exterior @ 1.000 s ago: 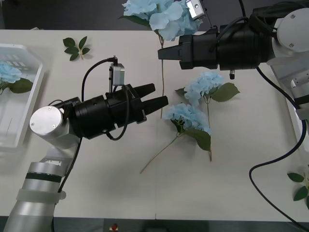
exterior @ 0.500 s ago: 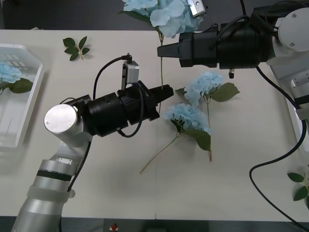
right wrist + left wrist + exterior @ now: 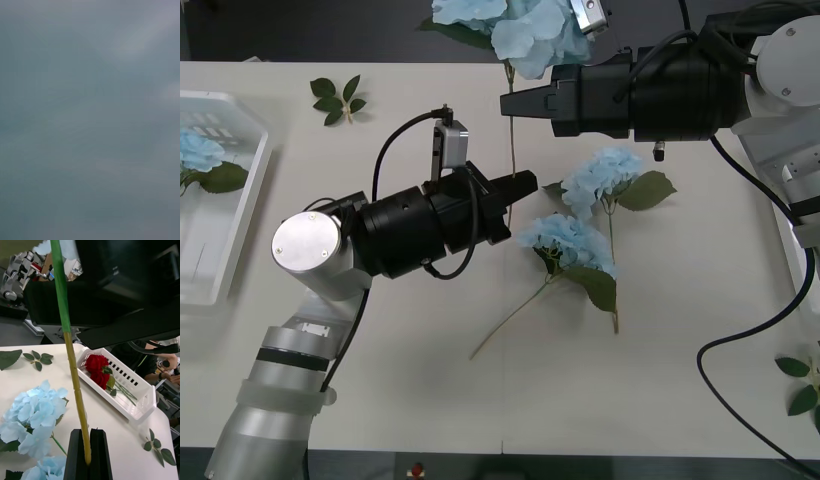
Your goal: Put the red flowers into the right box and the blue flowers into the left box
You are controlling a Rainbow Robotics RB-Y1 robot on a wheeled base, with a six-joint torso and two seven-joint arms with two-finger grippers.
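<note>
Near the tabletop's far edge, the right gripper (image 3: 507, 104) is releasing a blue flower (image 3: 525, 30) below its head. Its stem (image 3: 512, 160) hangs toward the left gripper (image 3: 525, 187), closed on the lower end. The left box (image 3: 235, 215) lies at the left edge.

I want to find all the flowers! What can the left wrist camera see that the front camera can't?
Only the left wrist view: red flowers lying in the right box. Only the front view: a blue flower in the left box, and the right gripper at the raised flower's stem. Both: the left gripper pinching that stem and two blue flowers on the table.
</note>
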